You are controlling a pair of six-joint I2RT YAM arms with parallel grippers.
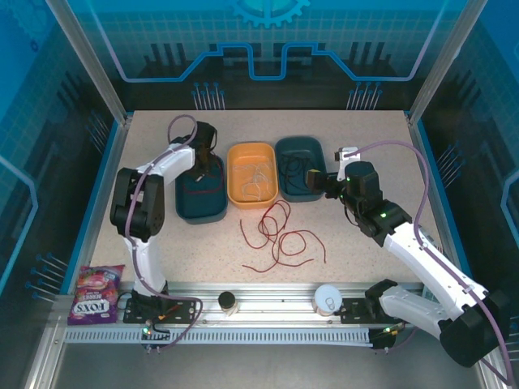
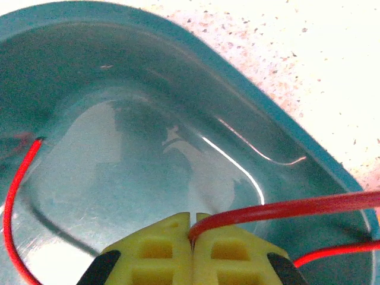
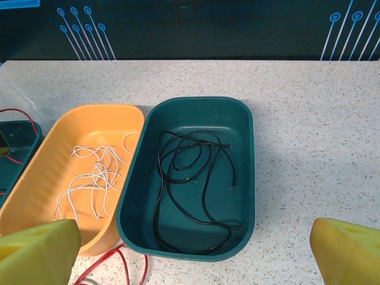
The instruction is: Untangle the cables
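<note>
Sorting worktop (image 1: 365,138) seen from the top, left wrist and right wrist views. The left arm (image 1: 158,174) reaches down into the left teal tray (image 2: 148,83). The left jaws are clenched, with the yellow pads (image 2: 160,249) pressed together on a red cable (image 2: 285,208). This cable runs from the pads to the right, across the tray rim, and another red length curves along the tray's left wall. The right arm (image 1: 413,247) is poised at the right teal tray (image 3: 252,178). The right jaws are spread wide and released, with nothing between them. This tray holds loosely coiled black cables (image 3: 190,172). The orange tray (image 3: 89,110), set between the two teal trays, holds whitish cables (image 3: 95,172). More red cables (image 1: 280,235) lie in loose loops on the bare worktop just in front of the orange tray.
</note>
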